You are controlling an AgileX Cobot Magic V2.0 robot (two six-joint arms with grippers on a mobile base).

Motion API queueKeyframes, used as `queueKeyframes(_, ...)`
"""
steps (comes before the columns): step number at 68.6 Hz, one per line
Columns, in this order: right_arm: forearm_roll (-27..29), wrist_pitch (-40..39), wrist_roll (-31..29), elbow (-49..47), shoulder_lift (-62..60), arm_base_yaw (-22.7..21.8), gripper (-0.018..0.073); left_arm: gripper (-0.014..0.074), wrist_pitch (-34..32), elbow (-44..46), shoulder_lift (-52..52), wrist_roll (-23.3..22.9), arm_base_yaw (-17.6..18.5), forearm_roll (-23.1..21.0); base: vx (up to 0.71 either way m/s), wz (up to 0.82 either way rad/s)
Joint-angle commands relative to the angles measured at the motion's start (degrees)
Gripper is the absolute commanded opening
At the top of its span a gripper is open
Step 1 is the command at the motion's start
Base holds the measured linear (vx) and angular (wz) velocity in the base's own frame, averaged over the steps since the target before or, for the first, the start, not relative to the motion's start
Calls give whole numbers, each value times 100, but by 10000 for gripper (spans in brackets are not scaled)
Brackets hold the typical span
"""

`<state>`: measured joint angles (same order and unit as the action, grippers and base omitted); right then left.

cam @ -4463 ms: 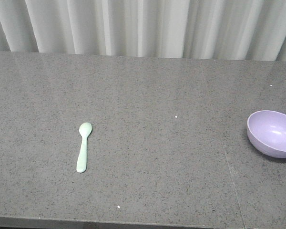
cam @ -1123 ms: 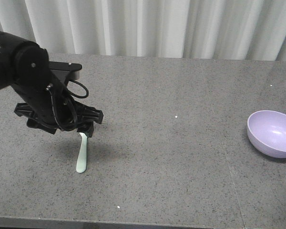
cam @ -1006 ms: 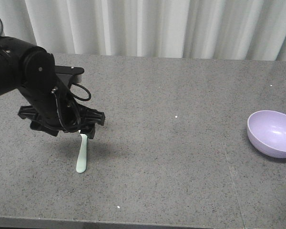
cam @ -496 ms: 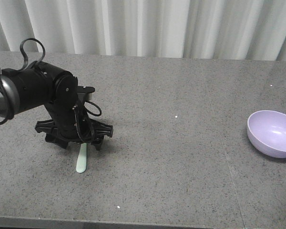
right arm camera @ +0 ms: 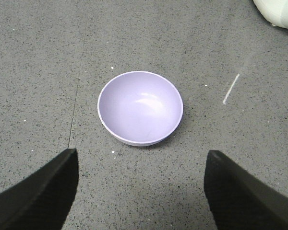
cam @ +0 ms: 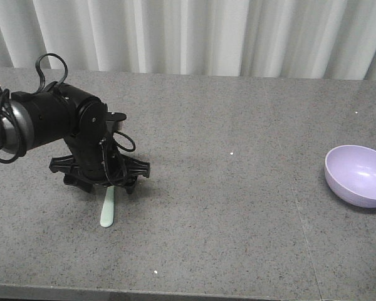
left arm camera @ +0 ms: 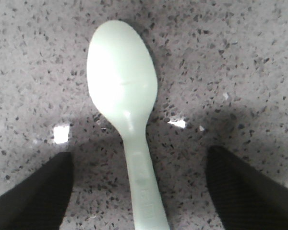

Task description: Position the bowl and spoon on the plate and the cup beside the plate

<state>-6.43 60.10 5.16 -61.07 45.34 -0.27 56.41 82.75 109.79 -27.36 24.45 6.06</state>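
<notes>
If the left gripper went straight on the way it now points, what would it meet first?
The left gripper would probably meet the spoon first, its handle lying between the open fingers on the table.

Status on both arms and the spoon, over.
Left gripper open, straddling spoon handle, not closed. Right gripper open above empty bowl. Plate, cup not in view. Nothing blocking.

We take this for a staged lab room: a grey speckled stone worktop (cam: 238, 207) with a pale pleated curtain (cam: 188, 34) hung close behind it.
</notes>
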Motion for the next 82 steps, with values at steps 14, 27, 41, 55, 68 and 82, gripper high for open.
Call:
queueKeyframes(14, -63, -411, -2, -156, 30, 4, 538, 217, 131, 82, -122, -71, 38, 56, 0, 0)
queueKeyframes(27, -63, -425, -2, -156, 30, 4, 538, -10, 143, 82, -122, -49, 38, 61, 0, 0)
queueKeyframes(41, -63, -425, -2, -156, 30, 4, 538, -9, 143, 82, -132, -12, 38, 67, 0, 0)
queueKeyframes(55, -63, -425, -2, -156, 30, 4, 538, -8, 125, 82, -523, -6, 32, 145, 0, 0)
queueKeyframes(68, -63, -425, -2, -156, 30, 4, 538, -8, 200, 82, -1249, -6, 32, 231, 0, 0)
queueKeyframes(82, -63, -405, -2, -156, 30, 4, 538, -8, 413, 82, -2153, 107, 32, 238, 0, 0)
